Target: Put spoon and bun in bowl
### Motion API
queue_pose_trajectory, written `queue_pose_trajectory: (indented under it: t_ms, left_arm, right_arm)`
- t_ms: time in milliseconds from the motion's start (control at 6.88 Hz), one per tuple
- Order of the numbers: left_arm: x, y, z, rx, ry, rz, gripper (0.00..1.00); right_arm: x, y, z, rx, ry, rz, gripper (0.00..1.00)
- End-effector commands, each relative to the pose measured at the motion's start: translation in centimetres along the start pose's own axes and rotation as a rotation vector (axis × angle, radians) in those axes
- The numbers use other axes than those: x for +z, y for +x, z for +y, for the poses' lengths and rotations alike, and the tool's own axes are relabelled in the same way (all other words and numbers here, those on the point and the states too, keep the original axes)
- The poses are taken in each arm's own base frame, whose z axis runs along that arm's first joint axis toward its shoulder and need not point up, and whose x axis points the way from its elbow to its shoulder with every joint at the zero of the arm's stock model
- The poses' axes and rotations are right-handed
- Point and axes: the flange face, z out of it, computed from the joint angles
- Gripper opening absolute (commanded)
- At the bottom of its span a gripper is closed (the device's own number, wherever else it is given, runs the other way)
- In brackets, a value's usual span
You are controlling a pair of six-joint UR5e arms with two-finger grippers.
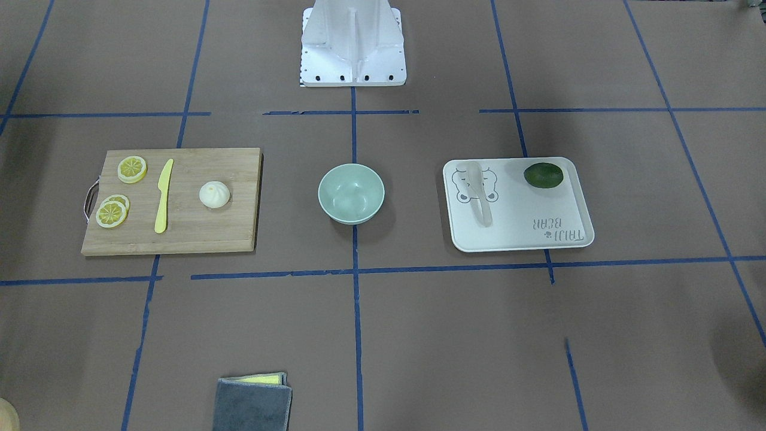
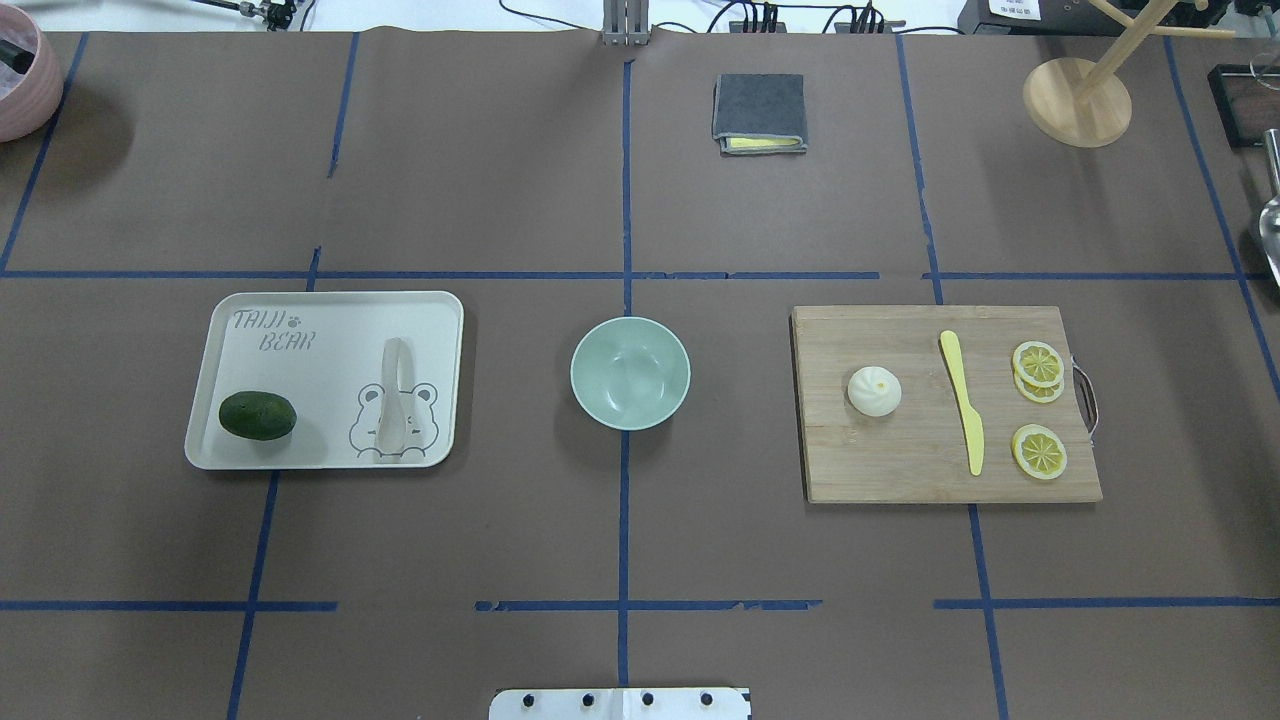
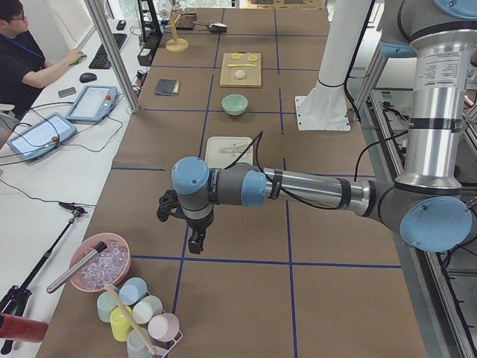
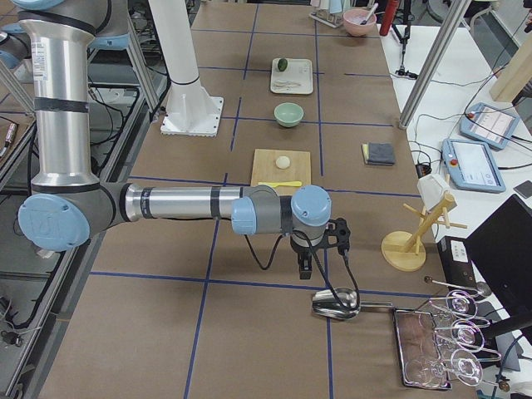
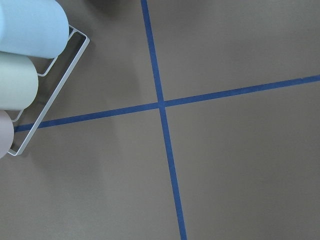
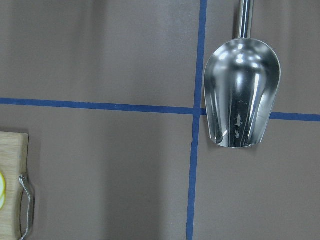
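The pale translucent spoon (image 2: 392, 400) lies on the white bear-print tray (image 2: 300, 445) on the left. The cream-white bun (image 2: 874, 390) sits on the wooden cutting board (image 2: 900, 465) on the right. The mint-green bowl (image 2: 630, 373) stands empty at the table's middle between them. My left gripper (image 3: 195, 242) hangs far from them, over the table's left end near a rack of cups. My right gripper (image 4: 304, 268) hangs over the right end, near a metal scoop. Both show only in the side views, so I cannot tell whether they are open or shut.
A dark green fruit (image 2: 257, 415) lies on the tray. A yellow knife (image 2: 965, 410) and lemon slices (image 2: 1038, 452) lie on the board. A folded grey cloth (image 2: 759, 112) and a wooden stand (image 2: 1077, 100) are at the far side. A metal scoop (image 6: 242, 95) lies below the right wrist.
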Motion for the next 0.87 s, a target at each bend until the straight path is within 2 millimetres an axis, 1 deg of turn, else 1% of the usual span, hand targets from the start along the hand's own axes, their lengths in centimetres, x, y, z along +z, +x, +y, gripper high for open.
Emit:
queue_pose_trajectory:
  t_ms: [0, 145, 291, 436, 582, 727]
  left_arm:
    - [-0.2, 0.3, -0.2, 0.007, 0.005, -0.002, 1.0]
    - [-1.0, 1.2, -0.8, 0.012, 0.021, -0.003, 1.0]
    - [-3.6, 5.1, -2.9, 0.028, 0.075, -0.004, 1.0]
    - [-4.6, 12.1, -4.8, 0.03, 0.1, 0.012, 1.0]
    - [-3.4, 19.7, -4.6, -0.019, 0.076, 0.055, 1.0]
    - [-2.0, 26.0, -4.2, -0.042, 0.097, 0.118, 1.0]
  right_arm:
    - [-0.2, -0.2, -0.1, 0.004, 0.007, 0.001, 1.0]
    - [-0.3, -0.2, -0.1, 0.001, 0.009, 0.0, 1.0]
    - [-0.3, -0.3, -0.2, 0.001, 0.01, 0.003, 1.0]
    - [-0.9, -0.9, -0.5, -0.002, 0.022, 0.002, 1.0]
    - [-1.4, -1.6, -1.0, 0.02, 0.034, 0.002, 1.0]
    - [-1.7, -2.0, -1.5, 0.016, 0.04, 0.0, 1.0]
